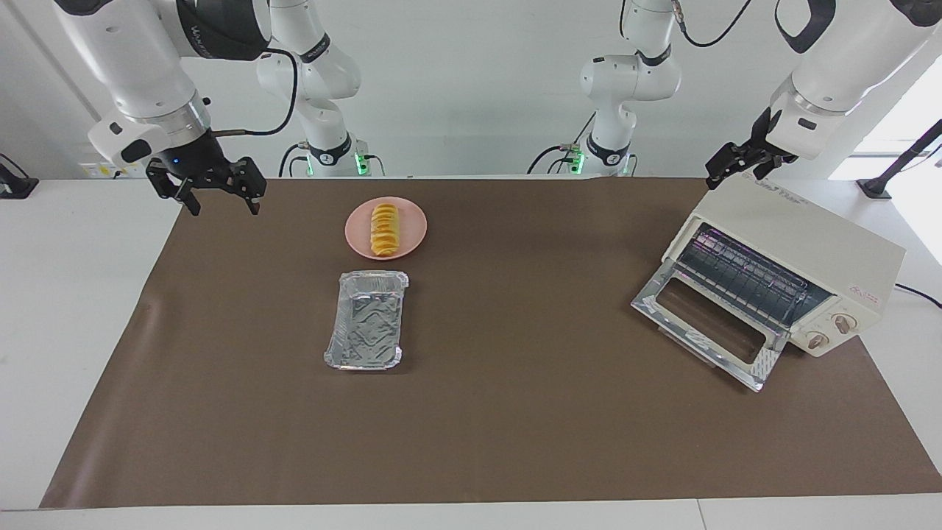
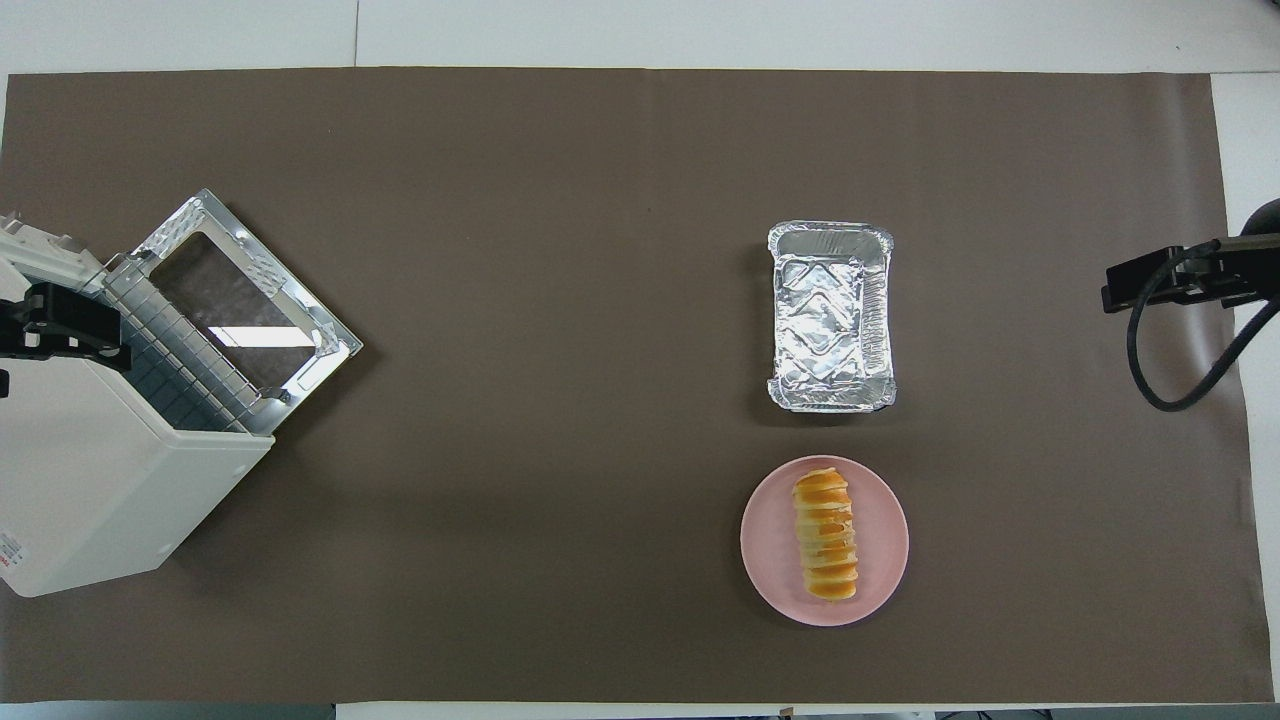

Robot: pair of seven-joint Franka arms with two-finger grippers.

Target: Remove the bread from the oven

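The oven (image 1: 780,272), door dropped open, sits at the table (image 1: 515,442) edge under the left gripper (image 1: 725,173), whose fingers are spread. The right gripper (image 1: 217,202), fingers spread and empty, hangs over the mat's edge, well apart from the bread (image 1: 385,229) on the plate (image 1: 412,239).

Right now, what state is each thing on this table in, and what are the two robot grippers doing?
oven: door dropped open, wire rack bare.
bread: out of the oven, lying on the pink plate.
pink plate: holds the bread.
foil tray: empty, beside the plate, farther from the robots.
right gripper: open, empty, raised over the mat's edge.
left gripper: open, empty, raised above the oven's top.
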